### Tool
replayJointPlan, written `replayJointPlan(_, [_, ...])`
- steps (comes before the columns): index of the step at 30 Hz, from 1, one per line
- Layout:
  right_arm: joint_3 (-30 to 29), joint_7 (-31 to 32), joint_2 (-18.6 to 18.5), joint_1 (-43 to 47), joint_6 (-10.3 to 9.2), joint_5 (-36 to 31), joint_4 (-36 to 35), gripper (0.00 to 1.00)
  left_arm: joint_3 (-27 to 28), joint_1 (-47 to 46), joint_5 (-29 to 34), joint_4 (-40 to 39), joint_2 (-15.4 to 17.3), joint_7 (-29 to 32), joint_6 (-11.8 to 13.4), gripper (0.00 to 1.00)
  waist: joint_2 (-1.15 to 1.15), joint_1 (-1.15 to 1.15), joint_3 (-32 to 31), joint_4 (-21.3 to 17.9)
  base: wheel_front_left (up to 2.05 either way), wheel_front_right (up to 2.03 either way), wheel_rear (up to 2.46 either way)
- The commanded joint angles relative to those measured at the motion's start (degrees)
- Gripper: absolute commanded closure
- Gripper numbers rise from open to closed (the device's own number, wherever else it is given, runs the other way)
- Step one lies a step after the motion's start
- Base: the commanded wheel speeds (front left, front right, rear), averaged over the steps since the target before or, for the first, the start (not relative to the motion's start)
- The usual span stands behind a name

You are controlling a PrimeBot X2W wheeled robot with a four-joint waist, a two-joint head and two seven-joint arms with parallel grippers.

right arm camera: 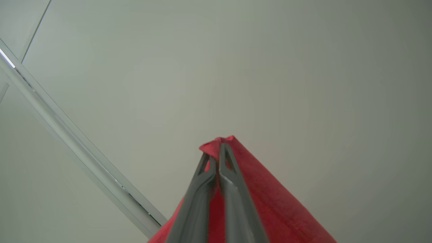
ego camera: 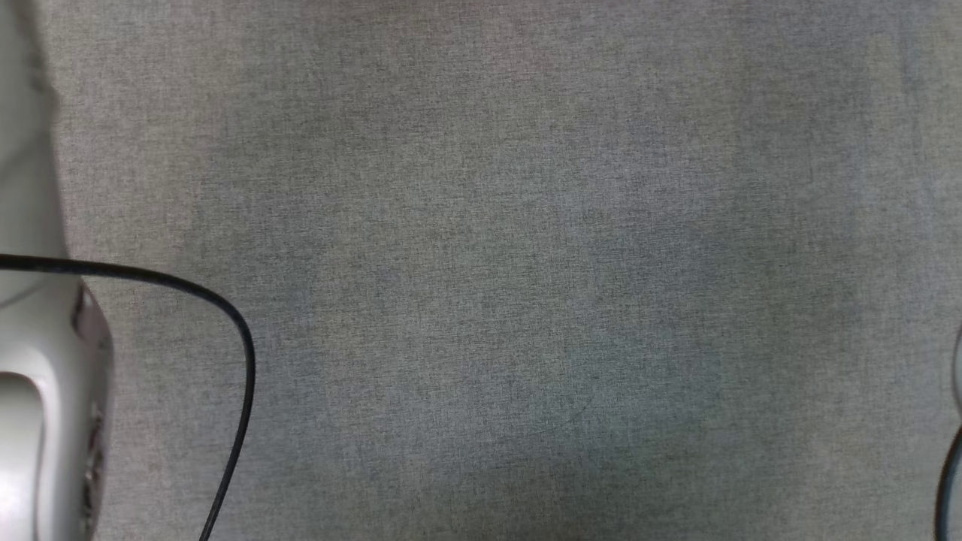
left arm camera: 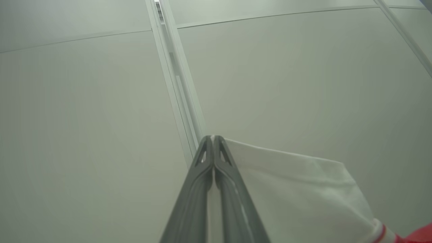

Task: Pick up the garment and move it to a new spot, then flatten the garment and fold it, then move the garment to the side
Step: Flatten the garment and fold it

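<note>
The garment is white and red. In the left wrist view its white part [left arm camera: 297, 195] hangs to the right of the fingers, with a red-striped edge at the lower right corner. My left gripper [left arm camera: 213, 137] is shut on a white corner of it and points up at the ceiling. In the right wrist view my right gripper [right arm camera: 217, 146] is shut on a bunched red part of the garment [right arm camera: 270, 202], which drapes down on both sides of the fingers. It too points at the ceiling.
The head view looks down on a grey cloth-covered table [ego camera: 526, 263]. My pale left forearm [ego camera: 45, 391] stands at the left edge with a black cable [ego camera: 240, 353] looping off it. A ceiling rail [left arm camera: 175, 67] crosses above.
</note>
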Motion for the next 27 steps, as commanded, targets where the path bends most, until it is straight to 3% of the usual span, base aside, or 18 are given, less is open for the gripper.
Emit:
replayJointPlan(1, [0.2, -0.2, 0.1, 1.3, 0.13, 0.1, 0.8, 1.0, -0.5, 1.1, -0.4, 0.6, 0.0, 0.1, -0.6, 1.0, 0.0, 0.0, 0.1, 0.2, 0.0, 0.0, 0.0])
replayJointPlan(7, [4.8, -0.3, -0.9, 10.3, 0.13, 2.9, 5.6, 1.0, -3.2, 11.5, -1.9, 5.3, 0.0, 0.0, -3.9, 1.0, 0.0, 0.0, -1.9, 0.9, 0.0, 0.0, 0.0])
replayJointPlan(18, [12.2, -0.3, -4.8, 28.1, 0.13, 10.3, 6.4, 1.0, -3.8, 29.7, -2.2, 5.9, 1.2, 0.0, -5.0, 1.0, 0.0, 0.0, -11.4, 1.6, 0.0, 0.0, 0.0])
replayJointPlan(27, [16.7, -0.3, -6.5, 40.2, 0.13, 13.9, 8.7, 1.0, -7.7, 43.6, -1.7, 8.5, 1.8, 0.0, -7.1, 1.0, 0.0, 0.0, -20.7, 2.4, 0.0, 0.0, 0.0])
